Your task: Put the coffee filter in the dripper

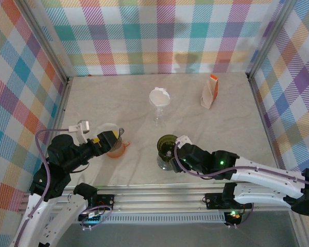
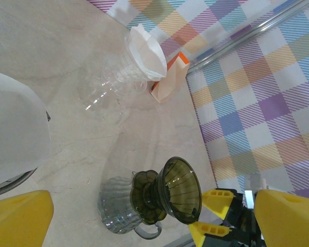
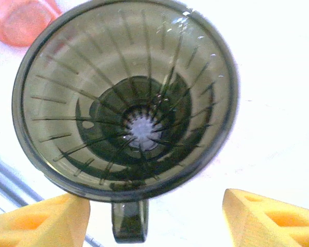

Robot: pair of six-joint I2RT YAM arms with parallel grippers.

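Table: a pale marbled tabletop is lying between plaid walls; open room is stretching across its right half and far left corner.
Carafe: a ribbed clear glass jug is standing near the front edge, carrying the dripper.
Dripper: a dark olive ribbed plastic cone is sitting upright on the jug, its handle pointing at the right gripper.
Carton: an orange-and-white box is standing far right; its print is too small to read.
Filter: a white paper coffee filter is resting in a clear glass stand at the far middle, well apart from the dripper.
Cup: an orange translucent cup is sitting by the left gripper.
Left gripper: its yellow fingers are spreading wide, grasping nothing.
Right gripper: its fingers are standing apart on either side of the dripper handle, released and not touching it.
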